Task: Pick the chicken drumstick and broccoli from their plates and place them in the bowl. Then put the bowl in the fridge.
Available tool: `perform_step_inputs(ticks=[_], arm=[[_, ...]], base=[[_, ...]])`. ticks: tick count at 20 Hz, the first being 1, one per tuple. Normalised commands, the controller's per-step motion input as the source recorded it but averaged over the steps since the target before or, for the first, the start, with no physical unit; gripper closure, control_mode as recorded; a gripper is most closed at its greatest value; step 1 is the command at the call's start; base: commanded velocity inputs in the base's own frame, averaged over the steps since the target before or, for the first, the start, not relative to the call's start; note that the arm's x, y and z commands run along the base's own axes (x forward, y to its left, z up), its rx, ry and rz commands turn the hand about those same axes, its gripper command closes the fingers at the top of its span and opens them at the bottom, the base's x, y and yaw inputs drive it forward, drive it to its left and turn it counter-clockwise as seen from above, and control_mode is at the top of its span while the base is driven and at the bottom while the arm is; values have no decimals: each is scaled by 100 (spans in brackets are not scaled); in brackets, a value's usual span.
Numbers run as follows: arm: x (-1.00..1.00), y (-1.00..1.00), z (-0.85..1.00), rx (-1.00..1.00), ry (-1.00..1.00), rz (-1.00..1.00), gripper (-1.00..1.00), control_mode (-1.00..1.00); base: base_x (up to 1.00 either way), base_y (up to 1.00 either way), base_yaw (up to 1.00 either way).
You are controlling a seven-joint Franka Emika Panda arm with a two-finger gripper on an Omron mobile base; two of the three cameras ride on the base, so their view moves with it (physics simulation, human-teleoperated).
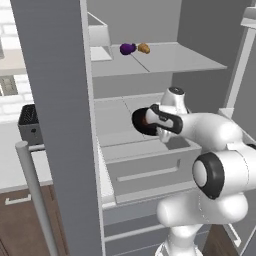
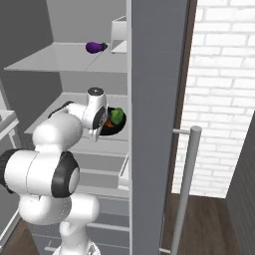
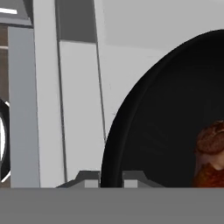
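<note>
The glossy black bowl point(image 2: 119, 127) is inside the open fridge point(image 1: 55, 100), at the level of the middle shelf point(image 1: 112, 117). The green broccoli point(image 2: 117, 115) and the reddish-brown chicken drumstick point(image 3: 210, 153) lie inside it. In the hand view my gripper point(image 3: 109, 177) is shut on the bowl point(image 3: 144, 131), with the rim between the fingertips point(image 3: 89, 178). From the left base view the bowl point(image 1: 140, 121) shows beside the hand, and the gripper point(image 1: 150, 121) holds its near side. Whether the bowl rests on the shelf I cannot tell. The plates are out of view.
A purple vegetable point(image 1: 127, 48) and an orange item point(image 1: 144, 48) lie on the upper shelf point(image 1: 170, 57). A grey drawer point(image 1: 150, 170) sits below the middle shelf. The open door point(image 2: 154, 99) with its long handle point(image 2: 187, 189) stands close beside the arm. Behind it is a white brick wall point(image 2: 224, 74).
</note>
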Motion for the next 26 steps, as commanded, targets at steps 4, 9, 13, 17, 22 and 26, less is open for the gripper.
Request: perform_step_inputs(ticks=[4,9,13,17,22,26], arm=[[66,0,-14,0,0,0,100,-100],[68,0,-14,0,0,0,100,-100],[43,0,-15,0,0,0,100,-100],[21,0,-9,0,0,0,100,-100],[10,0,-3,0,0,0,-100,-100],[0,0,0,0,-1,0,-100,-100]], base=[[0,0,0],[0,0,0],[0,0,0],[0,0,0],[0,0,0],[0,0,0]])
